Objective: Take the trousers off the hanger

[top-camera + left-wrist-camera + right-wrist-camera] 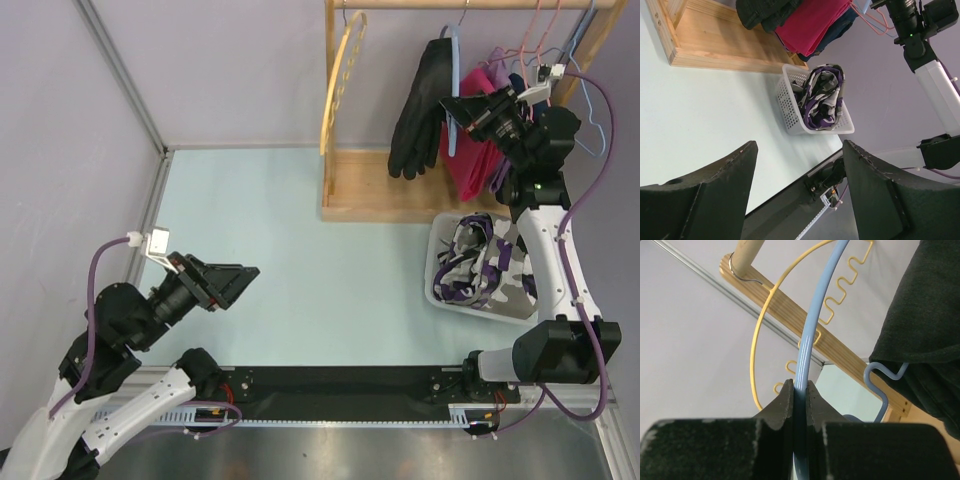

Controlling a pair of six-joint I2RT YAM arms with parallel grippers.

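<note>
Dark grey trousers (418, 105) (927, 315) hang folded over a light blue hanger (454, 62) (809, 335) on the wooden rail. My right gripper (452, 107) (799, 389) is up at the rack, shut on the blue hanger's arm, which runs straight up from between the jaws. The trousers drape just to the right of the grip in the right wrist view. High above the table at the near left, far from the rack, my left gripper (243, 282) (800, 146) is open with nothing between its fingers.
The wooden rack (372, 195) (715, 47) stands at the back. It also carries a bare yellow hanger (342, 80) (757, 340) and pink garments (475, 150) (810, 22). A white basket (440, 262) (785, 107) of purple camouflage clothes sits in front of the rack.
</note>
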